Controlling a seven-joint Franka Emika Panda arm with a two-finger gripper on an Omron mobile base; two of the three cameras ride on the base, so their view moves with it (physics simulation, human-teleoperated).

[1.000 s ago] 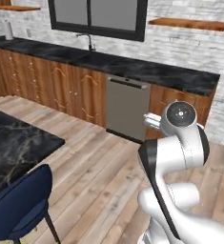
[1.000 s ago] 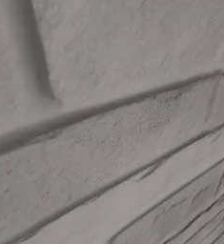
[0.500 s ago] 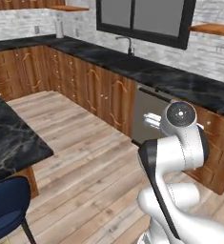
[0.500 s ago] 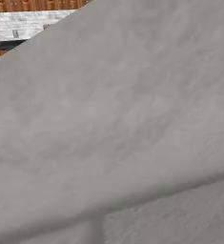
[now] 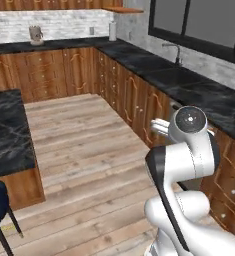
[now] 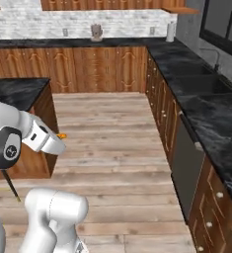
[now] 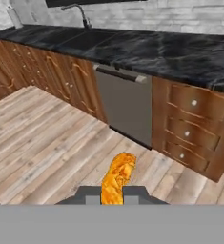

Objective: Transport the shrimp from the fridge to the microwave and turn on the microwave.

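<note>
Orange shrimp (image 7: 116, 178) btwn tool (image 7: 111, 195) tips

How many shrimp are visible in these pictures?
1. The shrimp is held between the fingertips of the claw, above the wooden floor. Others may be hidden.

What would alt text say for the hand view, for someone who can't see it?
An orange shrimp is pinched in the gripper, held above a wooden floor. Beyond it stand wooden cabinets and a grey dishwasher under a black marble counter.
</note>
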